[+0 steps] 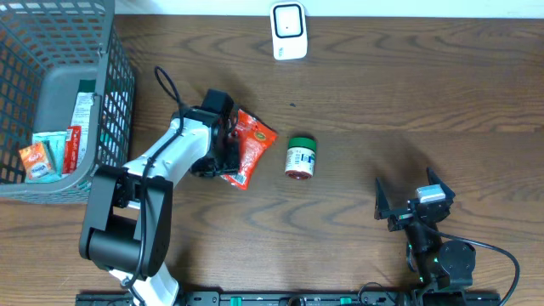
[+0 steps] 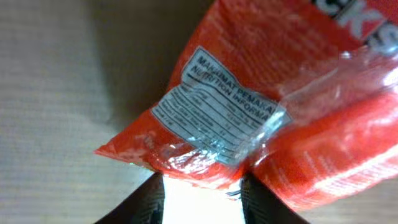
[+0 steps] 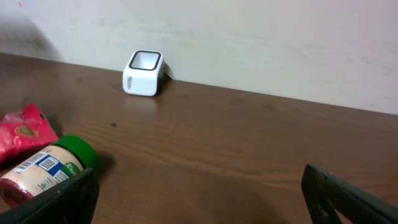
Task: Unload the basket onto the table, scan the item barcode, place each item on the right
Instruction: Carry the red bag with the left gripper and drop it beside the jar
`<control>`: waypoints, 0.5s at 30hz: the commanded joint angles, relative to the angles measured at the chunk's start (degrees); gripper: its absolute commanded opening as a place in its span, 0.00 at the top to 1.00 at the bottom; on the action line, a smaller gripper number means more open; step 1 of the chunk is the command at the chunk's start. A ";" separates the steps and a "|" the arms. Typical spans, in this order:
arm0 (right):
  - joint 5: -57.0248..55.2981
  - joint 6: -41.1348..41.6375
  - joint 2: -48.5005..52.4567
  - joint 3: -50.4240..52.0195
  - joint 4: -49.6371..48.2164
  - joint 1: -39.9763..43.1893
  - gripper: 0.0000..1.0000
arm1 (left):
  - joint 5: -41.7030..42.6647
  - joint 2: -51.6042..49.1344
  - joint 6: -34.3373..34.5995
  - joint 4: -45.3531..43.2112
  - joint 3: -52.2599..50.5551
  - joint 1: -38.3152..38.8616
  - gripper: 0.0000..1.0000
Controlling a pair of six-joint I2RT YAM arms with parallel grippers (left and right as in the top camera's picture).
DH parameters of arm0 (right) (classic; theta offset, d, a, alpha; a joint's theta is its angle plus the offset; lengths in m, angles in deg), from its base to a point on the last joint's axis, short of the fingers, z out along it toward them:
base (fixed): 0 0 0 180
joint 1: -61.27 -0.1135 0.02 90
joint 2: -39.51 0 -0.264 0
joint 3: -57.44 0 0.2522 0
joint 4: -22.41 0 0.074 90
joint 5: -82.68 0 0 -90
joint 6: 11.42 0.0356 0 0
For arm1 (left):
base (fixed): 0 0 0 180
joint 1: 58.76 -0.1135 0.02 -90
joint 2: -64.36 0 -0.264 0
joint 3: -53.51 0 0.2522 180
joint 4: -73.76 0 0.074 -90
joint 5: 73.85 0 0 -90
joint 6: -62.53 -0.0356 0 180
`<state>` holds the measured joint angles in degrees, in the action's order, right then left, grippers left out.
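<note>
A red snack packet lies left of centre on the wooden table; in the left wrist view the packet shows its white nutrition label. My left gripper is at its left edge. Its fingers stand partly apart, and the crumpled lower edge of the packet lies across the fingertips of the gripper. The white barcode scanner stands at the table's far edge, seen also as the scanner. My right gripper rests wide open at the near right, with nothing between the fingers of the gripper.
A green-lidded jar lies on its side just right of the packet, and the jar shows beside the right gripper's left finger. A grey wire basket with several packets stands at the far left.
</note>
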<state>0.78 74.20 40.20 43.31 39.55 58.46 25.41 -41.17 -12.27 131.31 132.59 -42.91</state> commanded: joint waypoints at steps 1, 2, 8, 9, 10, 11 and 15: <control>-0.09 0.50 -0.24 0.04 0.22 0.63 0.01 | -1.01 4.92 0.02 0.63 2.56 0.17 0.49; -0.09 0.50 -0.24 0.04 0.22 0.63 0.01 | -1.49 6.60 -0.13 -0.57 2.89 0.17 0.47; -0.09 0.50 -0.24 0.04 0.22 0.63 0.01 | -12.81 9.60 -0.13 -8.11 2.67 0.17 0.44; -0.09 0.50 -0.24 0.04 0.22 0.63 0.01 | -13.92 8.68 -0.13 -8.79 2.27 0.17 0.45; -0.09 0.50 -0.24 0.04 0.22 0.63 0.01 | -14.05 8.15 -0.13 -8.98 2.16 0.17 0.46; -0.09 0.50 -0.24 0.04 0.22 0.63 0.01 | -14.03 6.67 -0.11 -9.29 1.88 0.17 0.48; -0.09 0.50 -0.24 0.04 0.22 0.63 0.01 | -14.73 0.72 -0.15 -10.10 1.51 0.17 0.50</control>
<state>0.78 74.20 40.20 43.31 39.57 58.46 13.80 -35.77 -12.29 121.47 135.04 -42.84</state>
